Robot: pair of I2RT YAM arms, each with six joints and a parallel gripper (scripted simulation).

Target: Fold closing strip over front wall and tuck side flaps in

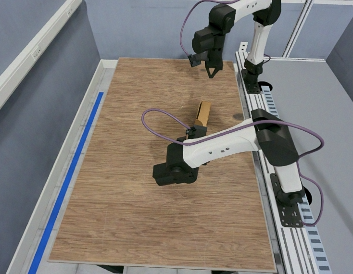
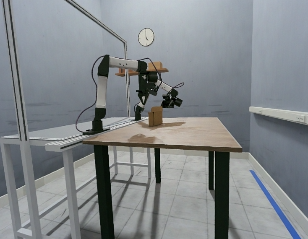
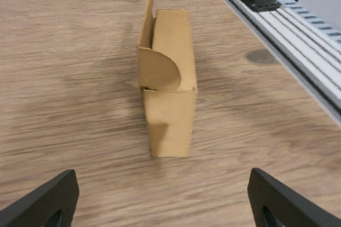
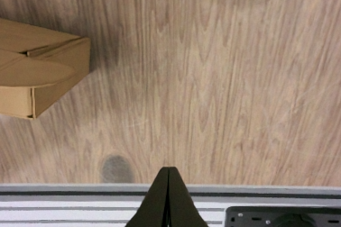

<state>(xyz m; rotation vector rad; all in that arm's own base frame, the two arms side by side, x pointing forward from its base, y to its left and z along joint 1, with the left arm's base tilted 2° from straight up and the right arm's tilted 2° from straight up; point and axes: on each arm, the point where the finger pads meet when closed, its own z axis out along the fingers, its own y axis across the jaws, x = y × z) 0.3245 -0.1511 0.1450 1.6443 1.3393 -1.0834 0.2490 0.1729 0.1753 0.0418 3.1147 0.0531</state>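
The left pincer [image 2: 163,103] [image 3: 163,179] has its fingers apart with nothing between them; the right pincer [image 1: 211,77] [image 2: 144,102] [image 4: 169,177] is together, likewise holding nothing. From the left pincer, in its wrist view, the cardboard box [image 1: 204,113] [image 2: 155,120] [image 3: 170,122] [image 4: 63,86] lies at 12 o'clock, standing on a narrow face on the worktop [image 1: 158,230] [image 2: 195,133] [image 3: 68,120] [image 4: 216,84]. In the right wrist view it sits at 10 o'clock. The closing strip [image 3: 148,21] sticks up, unfolded, its rounded side flap [image 3: 160,70] untucked at the near end.
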